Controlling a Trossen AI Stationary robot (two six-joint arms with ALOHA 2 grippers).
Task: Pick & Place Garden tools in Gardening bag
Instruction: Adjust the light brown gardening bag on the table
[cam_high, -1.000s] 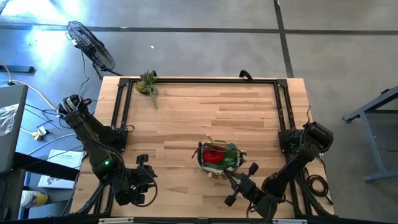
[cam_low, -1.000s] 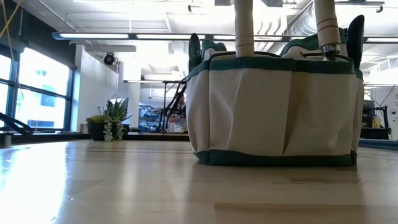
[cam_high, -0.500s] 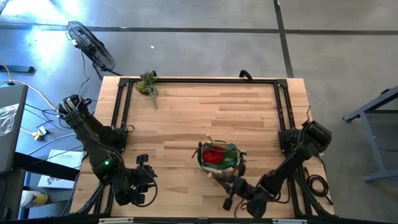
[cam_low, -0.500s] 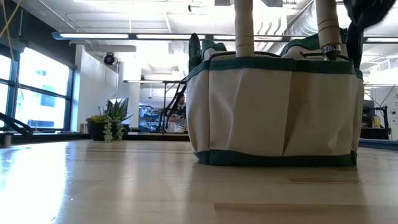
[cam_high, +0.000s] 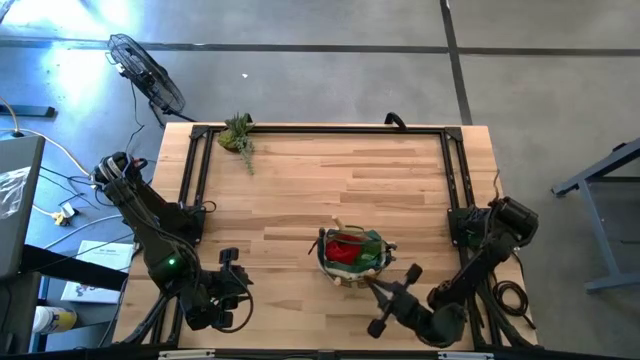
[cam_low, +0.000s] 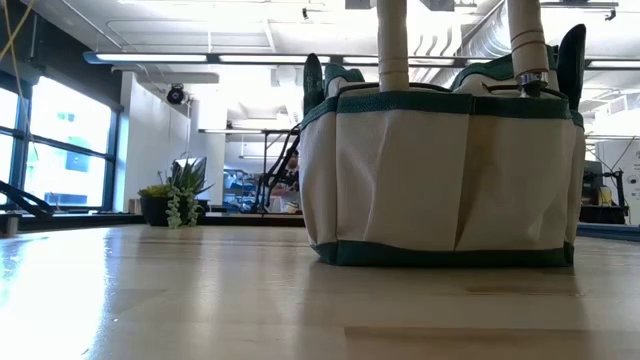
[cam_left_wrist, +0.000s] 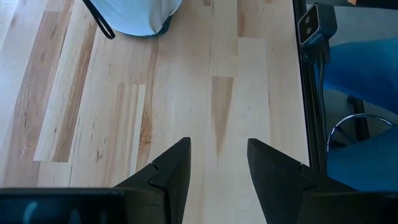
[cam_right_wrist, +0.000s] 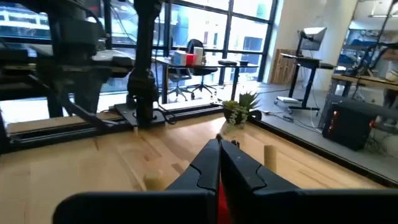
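The gardening bag (cam_high: 352, 255) stands upright on its base near the table's near right, with pale pockets and dark-green trim (cam_low: 440, 170). A red glove piece (cam_high: 345, 248) lies in its top. Two wooden handles (cam_low: 392, 45) (cam_low: 525, 40) and a dark handle (cam_low: 572, 50) stick up out of it. My right gripper (cam_high: 370, 285) is shut and stands at the bag's near right rim, pointing toward the far left (cam_right_wrist: 219, 146). My left gripper (cam_high: 232, 272) waits open and empty over bare wood left of the bag (cam_left_wrist: 217, 165).
A leafy plant clump (cam_high: 238, 135) lies at the far left corner. A black frame (cam_high: 320, 128) runs along the table's far, left and right sides. A fan (cam_high: 145, 75) stands off the table. Bare wood lies far of the bag and to its left.
My right gripper went toward the table's near left, then came back toward the right, to about where it was. In the low view it showed briefly above the bag's right corner and has gone out of the picture. The bag has kept still.
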